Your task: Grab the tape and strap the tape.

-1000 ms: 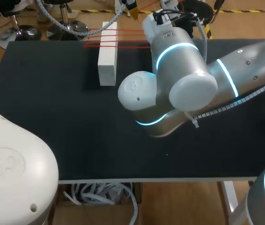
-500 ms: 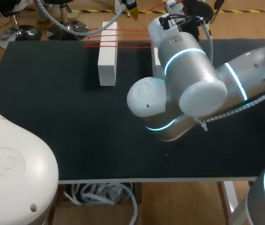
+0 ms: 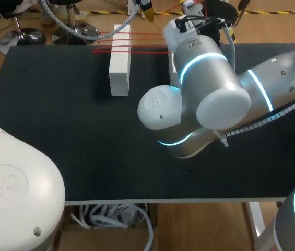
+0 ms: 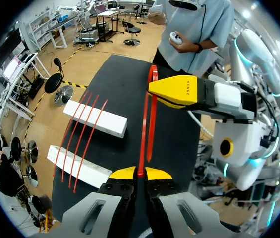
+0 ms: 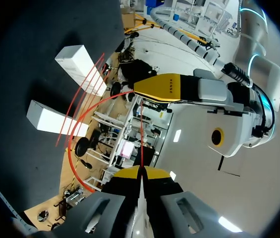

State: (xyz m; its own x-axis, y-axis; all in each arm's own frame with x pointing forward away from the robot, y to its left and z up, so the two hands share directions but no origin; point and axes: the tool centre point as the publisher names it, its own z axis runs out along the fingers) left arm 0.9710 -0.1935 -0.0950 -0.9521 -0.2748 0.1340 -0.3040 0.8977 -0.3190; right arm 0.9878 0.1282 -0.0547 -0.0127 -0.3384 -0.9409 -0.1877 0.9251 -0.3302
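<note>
A red tape strip [image 4: 148, 124] runs straight from my left gripper [image 4: 139, 173], which is shut on one end, to my right gripper [image 4: 155, 92], shut on the other end. In the right wrist view the same tape [image 5: 70, 148] bows out beside my right gripper [image 5: 140, 173] and ends at the left gripper [image 5: 140, 88]. Two white blocks [image 4: 96, 118] [image 4: 78, 166] lie side by side on the black table, with four red strips [image 4: 87, 134] stretched across both. In the head view the left gripper [image 3: 146, 10] hangs past the far edge. The right gripper is hidden behind its own wrist.
My right arm [image 3: 204, 89] covers the table's middle and hides most of the second white block [image 3: 172, 68]. The other white block [image 3: 119, 60] stands in the open near the far edge. The red strips [image 3: 137, 35] span the gap between them. Bare black table [image 3: 58, 136] lies at the left and front.
My right arm swung to the right, uncovering part of the second block, then eased slightly back left. Both grippers stayed shut on the tape.
</note>
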